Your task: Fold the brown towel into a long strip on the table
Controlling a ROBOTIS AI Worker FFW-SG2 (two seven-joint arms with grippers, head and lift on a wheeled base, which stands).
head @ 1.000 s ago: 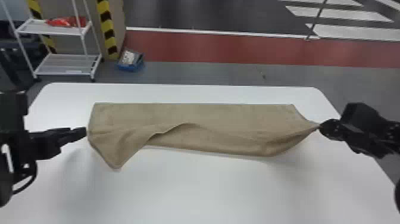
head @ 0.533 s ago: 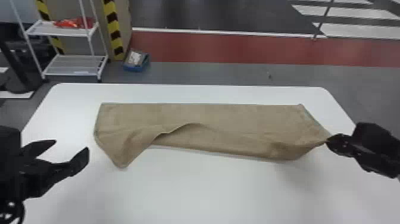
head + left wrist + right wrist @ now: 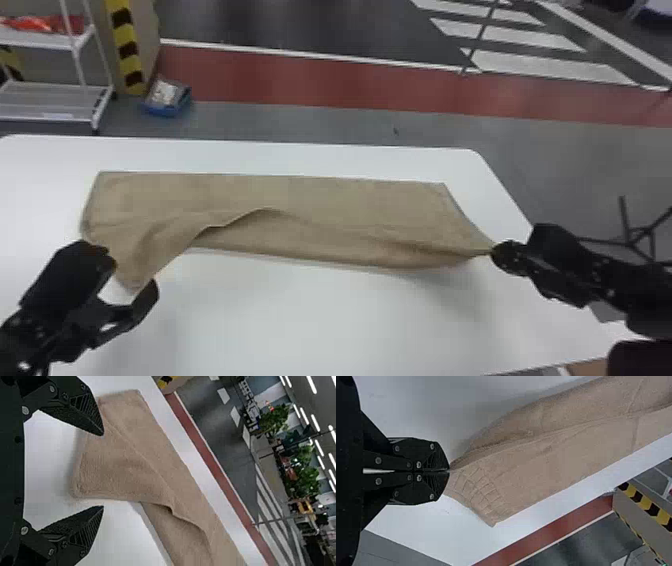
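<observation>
Head view: swung the left gripper [image 3: 131, 274] in from off the side to the brown towel [image 3: 325, 205], long across the desk [image 3: 300, 320] but crooked at the near left corner [image 3: 142, 255]. Probably meant to grab and straighten that bit.

Left wrist view: had jaws spread wide, empty, around that corner.

Right wrist view: kept the right gripper [image 3: 449, 470] clamped on the opposite end's corner, likely to anchor the fold.
</observation>
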